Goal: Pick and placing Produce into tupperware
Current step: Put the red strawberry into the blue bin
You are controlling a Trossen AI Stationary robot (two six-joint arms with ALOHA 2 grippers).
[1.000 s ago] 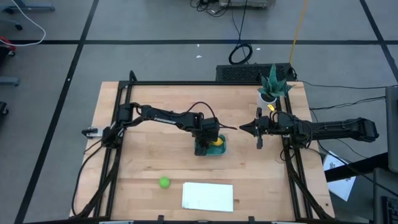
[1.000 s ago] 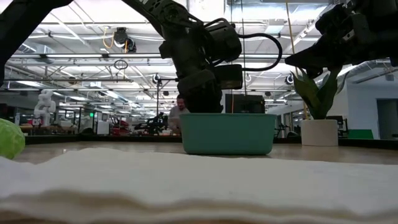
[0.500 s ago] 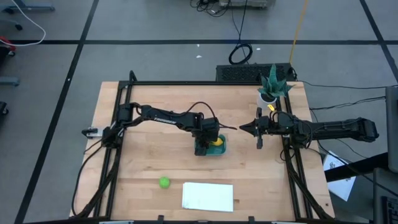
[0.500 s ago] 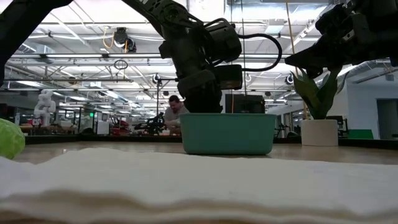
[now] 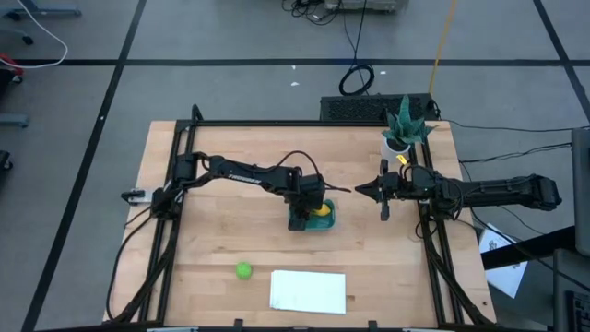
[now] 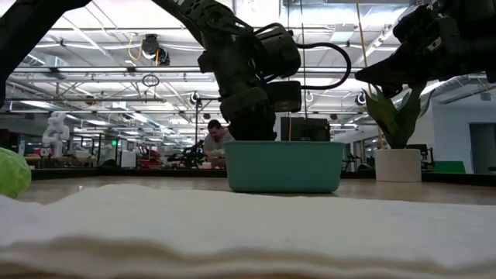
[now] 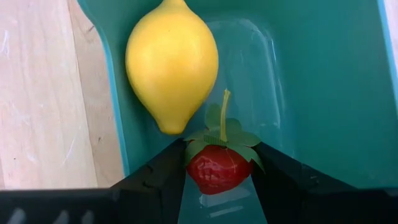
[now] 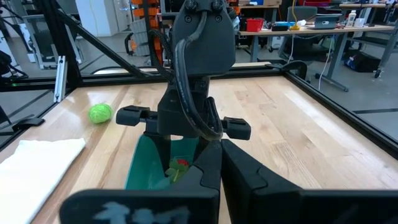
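Observation:
The teal tupperware (image 5: 324,224) (image 6: 284,166) stands near the table's middle. A yellow lemon (image 7: 172,62) lies inside it against one wall. My left gripper (image 7: 219,152) (image 5: 309,210) reaches down into the tub, part open around a small red strawberry (image 7: 216,169) with green leaves and a stem. A green ball (image 5: 242,270) (image 8: 100,113) rests on the table toward the near edge. My right gripper (image 5: 361,191) (image 8: 211,163) hovers shut and level to the right of the tub, touching nothing. My left gripper pinches the strawberry's red body (image 7: 194,169) between its two fingers, one on each side. The fingers slant steeply down into the tub. The leaves and stem point toward the lemon. Whether the strawberry touches the tub's floor, I cannot tell.
A flat white sheet (image 5: 308,290) lies at the near edge, right of the green ball. A potted plant (image 5: 403,129) stands at the far right corner. Black frame rails (image 5: 175,184) run along the table's left and right sides. A person sits in the room beyond (image 6: 213,139).

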